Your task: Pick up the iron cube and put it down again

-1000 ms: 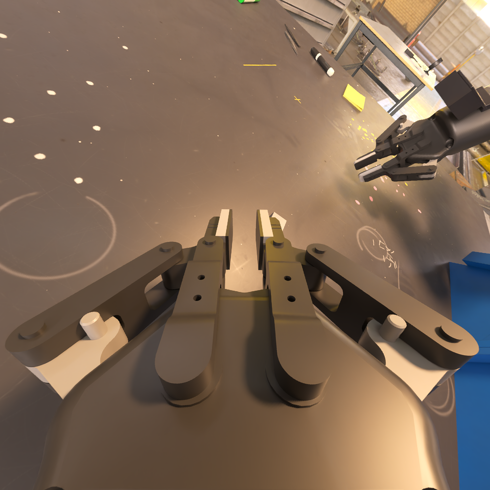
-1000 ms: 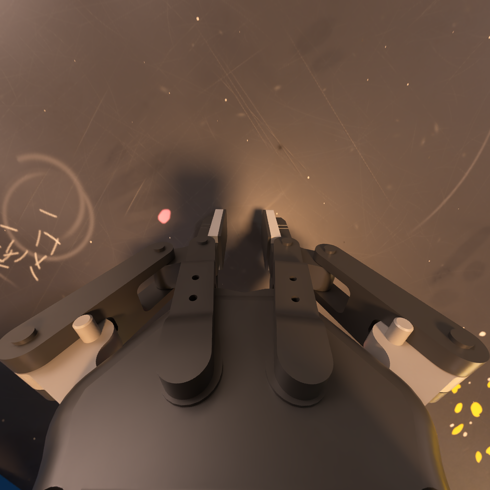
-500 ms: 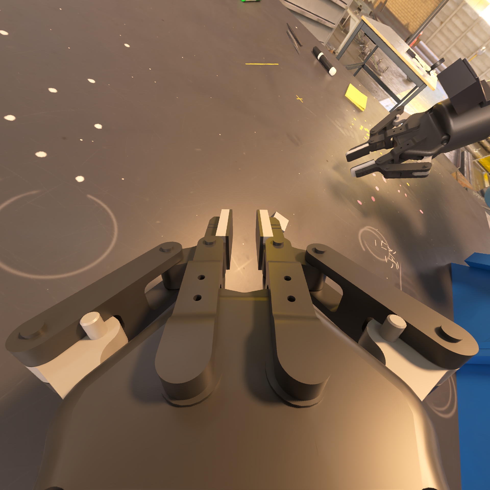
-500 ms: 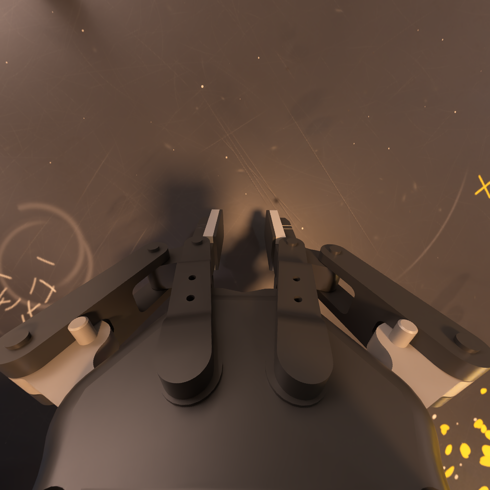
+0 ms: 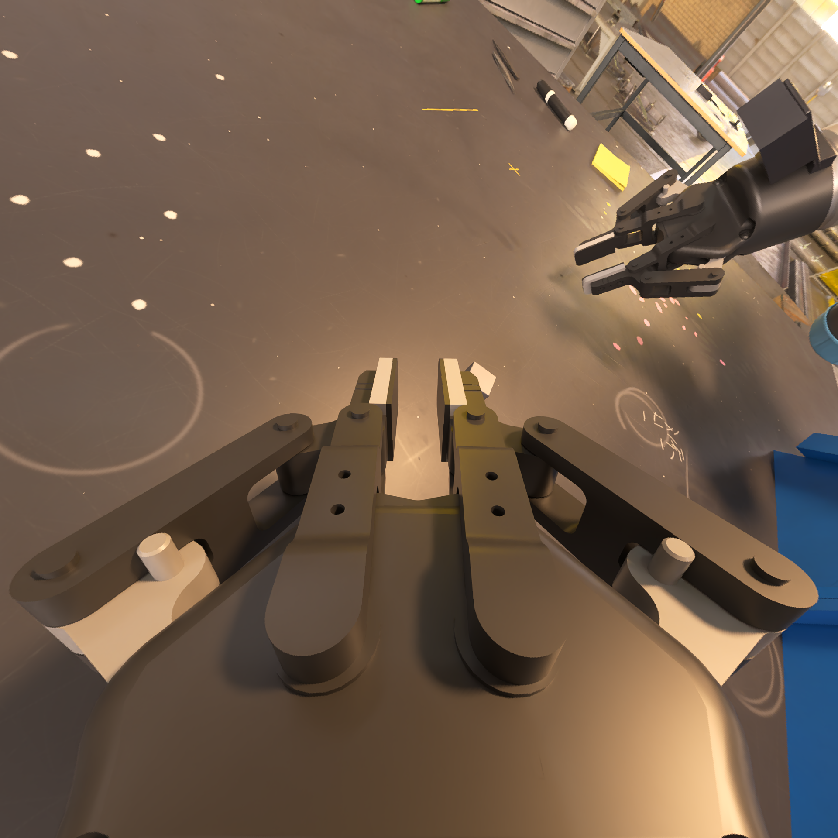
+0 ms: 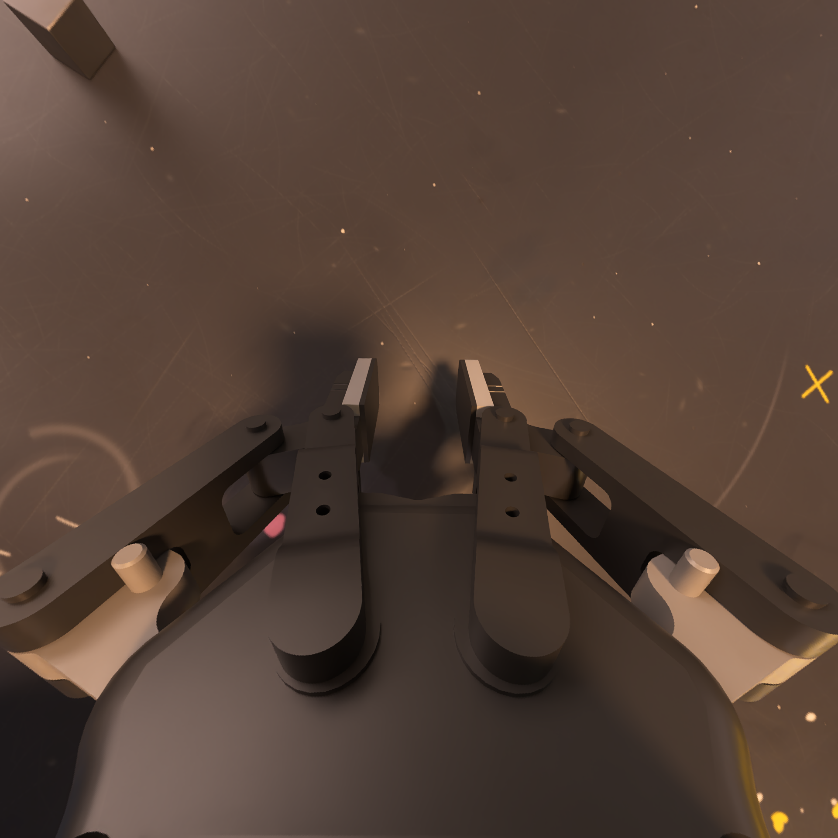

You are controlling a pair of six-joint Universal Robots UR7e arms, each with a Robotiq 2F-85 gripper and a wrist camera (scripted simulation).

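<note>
One small grey metal cube (image 5: 483, 377) on the dark scuffed tabletop (image 5: 281, 236). One black marker with white cap (image 5: 557, 105). One yellow sticky-note pad (image 5: 611, 166). One green item (image 5: 430, 2) at far edge, kind unclear. One blue box (image 5: 811, 535). Two dark two-finger grippers: left (image 5: 417, 380), right (image 5: 587, 267).

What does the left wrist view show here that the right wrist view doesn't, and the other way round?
Only the left wrist view shows the left gripper, the right gripper from outside, a yellow pad, a black marker, a blue block and a workbench. Only the right wrist view shows a yellow cross mark from close by. Both show the dark scratched table and the small iron cube, lying apart from both grippers.
</note>
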